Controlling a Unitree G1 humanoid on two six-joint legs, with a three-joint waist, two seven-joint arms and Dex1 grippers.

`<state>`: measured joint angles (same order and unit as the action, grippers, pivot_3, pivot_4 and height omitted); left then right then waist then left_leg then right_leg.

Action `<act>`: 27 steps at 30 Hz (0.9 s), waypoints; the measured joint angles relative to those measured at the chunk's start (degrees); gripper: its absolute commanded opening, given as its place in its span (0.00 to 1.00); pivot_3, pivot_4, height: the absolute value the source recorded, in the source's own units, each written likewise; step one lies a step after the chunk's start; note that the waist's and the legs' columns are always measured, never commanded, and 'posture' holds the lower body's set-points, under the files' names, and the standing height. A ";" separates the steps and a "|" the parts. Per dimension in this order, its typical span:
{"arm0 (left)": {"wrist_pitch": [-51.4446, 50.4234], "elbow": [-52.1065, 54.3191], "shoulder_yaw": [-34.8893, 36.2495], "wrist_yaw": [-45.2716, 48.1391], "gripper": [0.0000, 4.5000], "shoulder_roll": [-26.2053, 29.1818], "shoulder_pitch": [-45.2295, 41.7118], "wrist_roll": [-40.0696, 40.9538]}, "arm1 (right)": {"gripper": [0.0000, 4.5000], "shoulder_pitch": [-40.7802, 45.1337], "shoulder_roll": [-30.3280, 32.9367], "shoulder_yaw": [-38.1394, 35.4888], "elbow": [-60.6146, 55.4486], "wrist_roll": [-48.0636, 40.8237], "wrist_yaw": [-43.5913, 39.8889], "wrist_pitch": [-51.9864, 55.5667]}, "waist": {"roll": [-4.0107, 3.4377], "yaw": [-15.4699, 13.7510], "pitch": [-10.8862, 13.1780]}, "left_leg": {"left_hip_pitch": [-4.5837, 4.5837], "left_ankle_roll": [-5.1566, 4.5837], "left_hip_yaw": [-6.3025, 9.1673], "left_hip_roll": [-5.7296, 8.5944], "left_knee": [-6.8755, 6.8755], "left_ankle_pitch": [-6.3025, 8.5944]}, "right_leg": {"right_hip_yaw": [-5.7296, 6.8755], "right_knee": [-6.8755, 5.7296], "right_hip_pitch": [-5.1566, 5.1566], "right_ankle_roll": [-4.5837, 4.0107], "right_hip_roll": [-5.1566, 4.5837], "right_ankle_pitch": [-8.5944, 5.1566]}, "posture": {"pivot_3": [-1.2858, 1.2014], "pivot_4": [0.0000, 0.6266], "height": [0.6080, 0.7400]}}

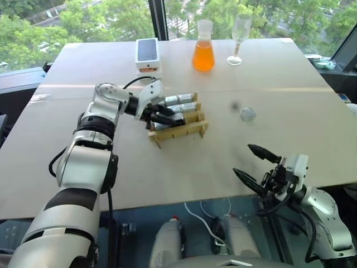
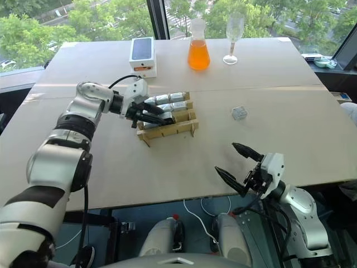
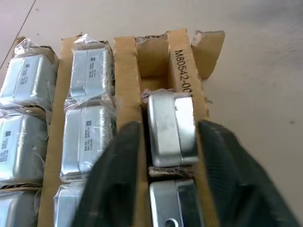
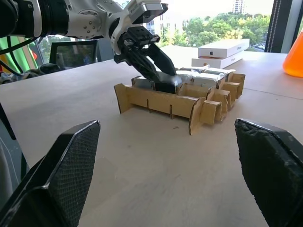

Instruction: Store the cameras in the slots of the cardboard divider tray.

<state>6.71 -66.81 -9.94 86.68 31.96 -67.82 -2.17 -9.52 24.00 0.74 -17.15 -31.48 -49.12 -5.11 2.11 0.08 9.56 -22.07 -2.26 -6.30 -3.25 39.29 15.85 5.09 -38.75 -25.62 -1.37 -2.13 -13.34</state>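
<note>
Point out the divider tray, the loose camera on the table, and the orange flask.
Tray (image 2: 167,129): right eye view, front cardboard slat.
Loose camera (image 2: 239,113): right eye view, middle of its wrapped body.
Flask (image 1: 203,56): left eye view, orange liquid in the lower body.

Table (image 1: 167,167) with tray (image 1: 178,129), flask (image 1: 203,53)

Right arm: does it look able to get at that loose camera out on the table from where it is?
Probably yes. The right gripper is open and empty, and only bare table lies between it and the loose camera; the left gripper is busy at the divider tray.
</note>
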 measured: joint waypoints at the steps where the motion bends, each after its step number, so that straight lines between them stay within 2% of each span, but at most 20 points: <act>1: 0.19 0.20 0.41 -0.49 0.88 -0.08 0.03 0.01 | 1.00 0.21 -0.21 -0.11 0.00 0.74 1.08 0.22 | 0.00 0.02 0.00 | 0.00 0.00 -0.01 -0.01 0.00 0.00 | -0.01 0.00 0.00 0.00 -0.01 0.00 | 0.52 0.24 1.00; 2: 0.54 0.58 0.67 -0.97 0.96 -0.08 0.06 0.08 | 1.00 1.01 -0.46 -0.16 0.14 2.17 3.04 1.07 | 0.00 0.11 0.00 | 0.01 0.01 -0.03 -0.02 0.01 0.00 | -0.04 -0.01 0.00 0.00 -0.02 0.00 | 0.52 0.24 1.00; 3: 0.97 1.08 1.00 -1.01 0.99 -0.13 0.09 0.21 | 1.00 1.82 -0.74 -0.31 0.25 3.26 4.84 1.79 | 0.00 0.14 0.00 | 0.02 0.01 -0.04 -0.02 0.02 -0.01 | -0.05 -0.03 0.00 0.00 -0.04 0.00 | 0.52 0.24 1.00; 6: -1.44 4.00 4.53 0.20 0.99 -0.27 0.90 3.93 | 1.00 4.34 -1.22 -0.74 0.62 6.56 10.13 4.97 | 0.00 0.31 0.00 | -0.01 0.20 -0.03 -0.06 0.05 -0.12 | -0.05 -0.05 -0.03 -0.01 -0.05 0.00 | 0.52 0.24 1.00; 9: -5.72 12.49 9.08 1.05 0.99 -0.22 3.43 9.79 | 1.00 8.77 -2.42 -0.96 1.65 9.82 17.22 10.61 | 0.00 0.52 0.00 | 0.02 0.26 -0.05 -0.06 0.04 -0.15 | -0.09 -0.08 -0.02 -0.02 -0.08 0.00 | 0.52 0.24 1.00; 12: -12.80 26.95 12.19 -0.24 0.99 0.02 11.05 15.60 | 1.00 14.35 -3.94 -1.16 4.68 14.01 24.30 16.00 | -0.04 0.93 -0.02 | 0.09 0.28 -0.15 -0.11 0.00 -0.16 | -0.24 -0.13 -0.02 -0.21 -0.30 0.12 | 0.52 0.24 1.00; 13: -17.03 35.51 13.75 -2.43 0.99 0.60 16.72 18.06 | 1.00 17.81 -4.70 -0.87 7.38 16.06 27.07 18.18 | -0.05 1.34 -0.02 | 0.17 0.29 -0.24 -0.15 -0.03 -0.16 | -0.37 -0.12 -0.02 -0.22 -0.27 0.13 | 0.52 0.24 1.00; 14: -18.71 38.37 13.88 -3.11 0.99 0.29 18.76 19.13 | 1.00 19.17 -4.84 -1.20 8.79 17.03 28.45 19.04 | -0.06 1.27 -0.02 | 0.15 0.29 -0.21 -0.12 -0.03 -0.17 | -0.32 -0.18 -0.02 -0.22 -0.33 0.13 | 0.52 0.24 1.00; 17: -27.13 55.41 15.92 -10.67 0.99 0.87 31.20 22.70 | 1.00 27.59 -7.68 -1.73 17.73 19.90 34.26 22.84 | -0.05 1.38 -0.02 | 0.15 0.30 -0.22 -0.15 -0.03 -0.17 | -0.32 -0.16 -0.03 -0.23 -0.32 0.13 | 0.52 0.24 1.00; 20: -32.88 65.69 17.75 -17.79 0.99 0.04 36.94 25.42 | 1.00 32.59 -8.19 -1.70 25.21 20.88 34.52 23.17 | -0.05 0.63 -0.01 | 0.12 0.30 -0.19 -0.11 -0.03 -0.17 | -0.27 -0.14 -0.02 -0.24 -0.38 0.14 | 0.52 0.24 1.00; 24: -38.00 79.50 20.27 -26.11 0.99 0.55 45.88 27.24 | 1.00 40.08 -8.61 -1.87 37.99 20.30 29.86 22.18 | -0.09 0.87 -0.03 | 0.17 0.28 -0.30 -0.01 -0.06 -0.16 | -0.40 -0.10 0.02 -0.24 -0.48 0.15 | 0.52 0.24 1.00; 27: -40.43 83.78 20.63 -30.17 0.99 1.02 49.17 27.86 | 1.00 43.62 -8.74 -2.27 44.47 20.55 29.04 20.33 | -0.09 0.74 -0.03 | 0.17 0.28 -0.26 -0.04 -0.07 -0.17 | -0.34 -0.10 0.01 -0.25 -0.45 0.15 | 0.52 0.24 1.00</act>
<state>-33.72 16.97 10.69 56.51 32.97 -18.65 25.69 34.10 15.26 -1.52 27.32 -10.93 -20.09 15.22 2.03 0.82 9.53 -21.90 -1.98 -6.56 -3.29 39.23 15.68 4.75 -38.85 -25.61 -1.61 -2.58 -13.19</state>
